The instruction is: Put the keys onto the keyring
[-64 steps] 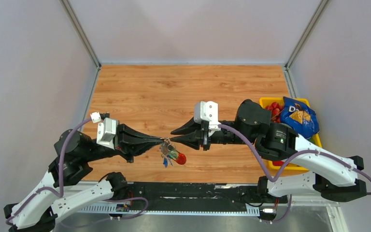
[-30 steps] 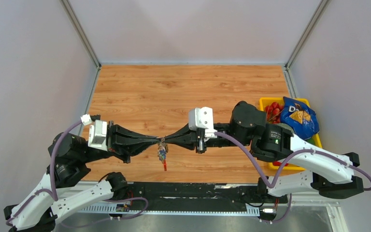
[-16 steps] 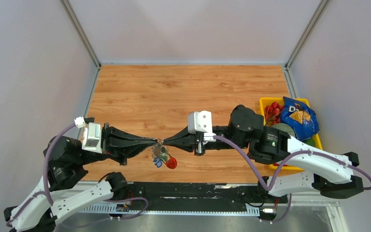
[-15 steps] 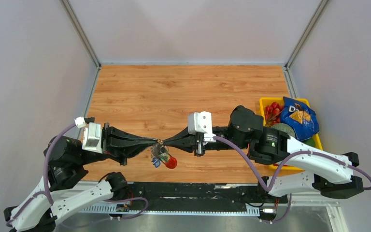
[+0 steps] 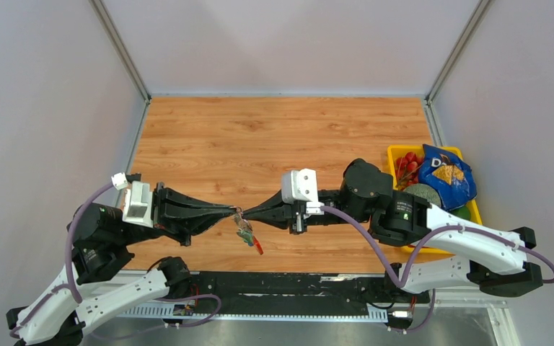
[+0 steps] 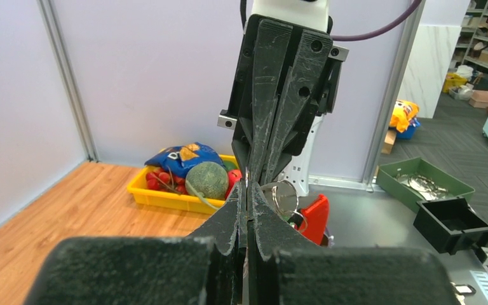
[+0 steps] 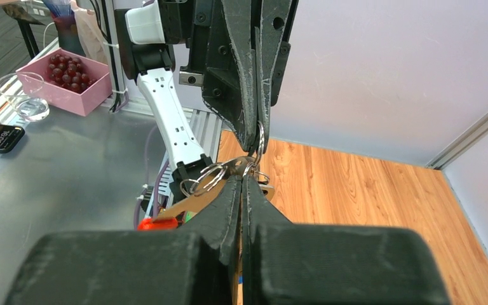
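Observation:
My left gripper and right gripper meet tip to tip above the near part of the wooden table, both shut. The keyring hangs just below them: metal rings, a curved strap and a red tag. In the left wrist view a thin metal edge sits between the left fingertips, with a ring and the red tag just right of them. In the right wrist view the right gripper pinches the bunch where the rings join. I cannot pick the keys out within the bunch.
A yellow tray with red fruit, a melon and a blue snack bag stands at the table's right edge. Off the table are a pink box of grapes, a glass and a green bin.
The right gripper came left to meet the left fingertips and shut there. Both arms then drifted slightly left, and the bunch swings below them, the red tag turning.

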Action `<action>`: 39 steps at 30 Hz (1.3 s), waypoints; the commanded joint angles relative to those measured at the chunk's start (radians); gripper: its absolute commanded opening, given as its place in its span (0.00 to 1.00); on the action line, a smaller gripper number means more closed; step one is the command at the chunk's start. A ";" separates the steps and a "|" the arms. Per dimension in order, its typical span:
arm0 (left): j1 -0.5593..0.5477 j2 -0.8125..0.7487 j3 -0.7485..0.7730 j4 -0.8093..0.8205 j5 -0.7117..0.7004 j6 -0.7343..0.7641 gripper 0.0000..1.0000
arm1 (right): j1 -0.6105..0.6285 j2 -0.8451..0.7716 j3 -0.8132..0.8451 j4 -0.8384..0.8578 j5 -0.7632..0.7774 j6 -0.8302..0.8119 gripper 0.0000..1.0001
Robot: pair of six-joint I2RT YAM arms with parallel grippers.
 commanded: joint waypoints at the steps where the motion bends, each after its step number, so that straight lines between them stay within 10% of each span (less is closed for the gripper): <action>1: -0.001 0.007 0.010 0.131 -0.021 -0.020 0.00 | 0.006 0.015 0.001 -0.013 -0.043 -0.021 0.00; 11: -0.001 0.016 0.004 0.196 0.067 -0.066 0.00 | 0.007 -0.062 0.027 -0.071 0.000 -0.031 0.26; 39: -0.002 0.181 0.012 0.463 0.437 -0.329 0.00 | 0.007 -0.215 -0.051 -0.079 -0.076 0.046 0.43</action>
